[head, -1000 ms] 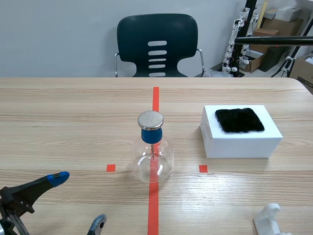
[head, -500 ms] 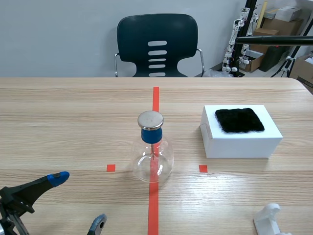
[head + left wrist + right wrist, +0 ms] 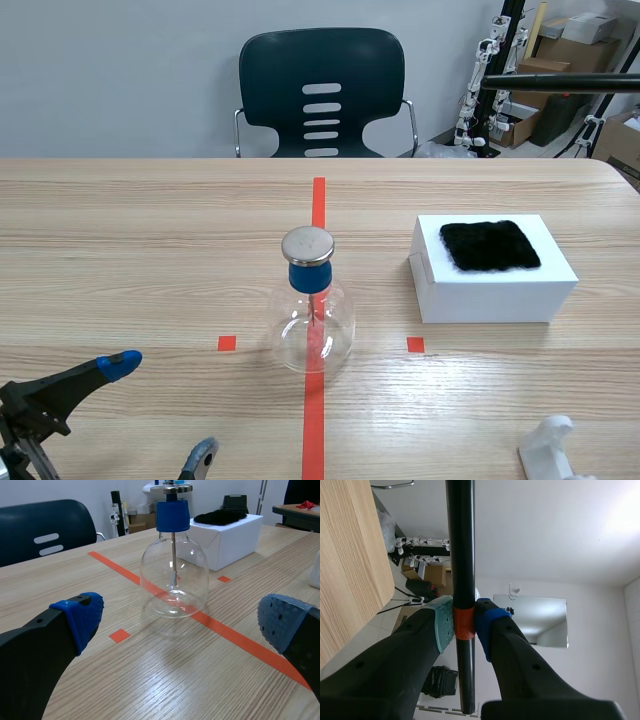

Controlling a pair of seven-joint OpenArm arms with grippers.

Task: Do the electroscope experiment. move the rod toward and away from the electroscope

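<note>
While the right gripper (image 3: 465,622) is clamped on the black rod (image 3: 460,555) at its orange band, raised high and well apart from the electroscope (image 3: 313,305), it should sweep the rod's free end slowly toward the metal disc (image 3: 307,244) without touching it, then draw back out. The left gripper (image 3: 182,621) lies low, wide open and empty, facing the electroscope.
</note>
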